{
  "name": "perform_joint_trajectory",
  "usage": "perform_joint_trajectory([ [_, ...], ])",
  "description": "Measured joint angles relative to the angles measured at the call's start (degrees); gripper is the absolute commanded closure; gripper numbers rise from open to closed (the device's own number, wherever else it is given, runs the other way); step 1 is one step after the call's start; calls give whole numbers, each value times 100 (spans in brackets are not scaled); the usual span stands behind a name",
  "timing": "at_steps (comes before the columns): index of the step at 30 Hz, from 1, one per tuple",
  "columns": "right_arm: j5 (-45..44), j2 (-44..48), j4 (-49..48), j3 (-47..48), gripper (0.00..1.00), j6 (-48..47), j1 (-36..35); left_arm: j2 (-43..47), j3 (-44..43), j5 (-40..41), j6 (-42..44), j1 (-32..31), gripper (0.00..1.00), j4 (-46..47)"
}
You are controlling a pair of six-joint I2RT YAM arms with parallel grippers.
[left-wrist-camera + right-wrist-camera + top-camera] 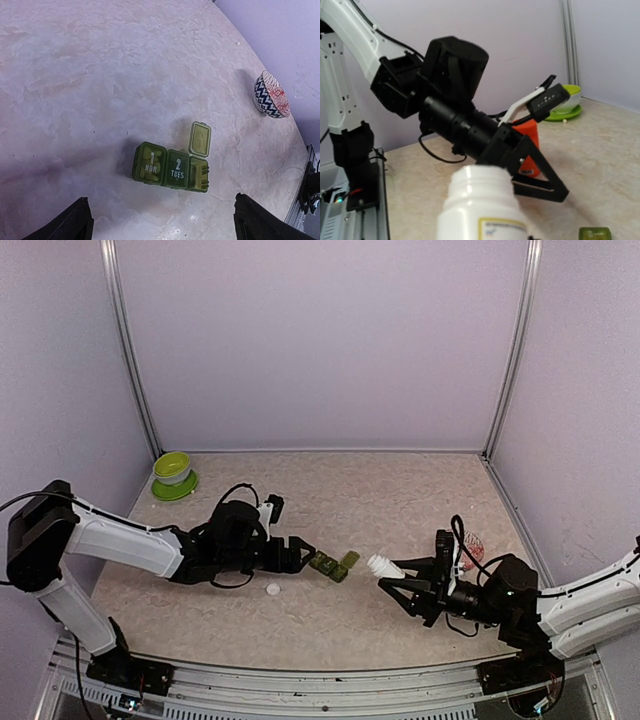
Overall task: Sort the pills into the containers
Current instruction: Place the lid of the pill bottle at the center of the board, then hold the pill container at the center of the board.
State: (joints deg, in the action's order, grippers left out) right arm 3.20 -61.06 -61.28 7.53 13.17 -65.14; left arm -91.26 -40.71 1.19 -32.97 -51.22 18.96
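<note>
Lying just ahead of the wide-spread left pincer (303, 558), the containers (171, 167); right pincer (392, 577) gripping a white bottle (380, 564).

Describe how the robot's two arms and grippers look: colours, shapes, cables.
The left arm and right arm share white shells and black joints. The left gripper and right gripper are black and angular; black cables loop at each wrist.
</note>
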Motion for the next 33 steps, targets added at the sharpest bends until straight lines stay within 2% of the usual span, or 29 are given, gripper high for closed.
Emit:
perform_joint_trajectory([
  [14, -184, -1591, -778, 81, 76, -22, 260, -1307, -997, -1088, 9, 581, 1, 116],
  [26, 20, -3191, -1572, 470, 76, 197, 726, -1904, -1043, -2009, 28, 741, 1, 748],
  [33, 131, -3762, -1805, 706, 76, 367, 905, -1945, -1043, -2264, 48, 741, 1, 968],
])
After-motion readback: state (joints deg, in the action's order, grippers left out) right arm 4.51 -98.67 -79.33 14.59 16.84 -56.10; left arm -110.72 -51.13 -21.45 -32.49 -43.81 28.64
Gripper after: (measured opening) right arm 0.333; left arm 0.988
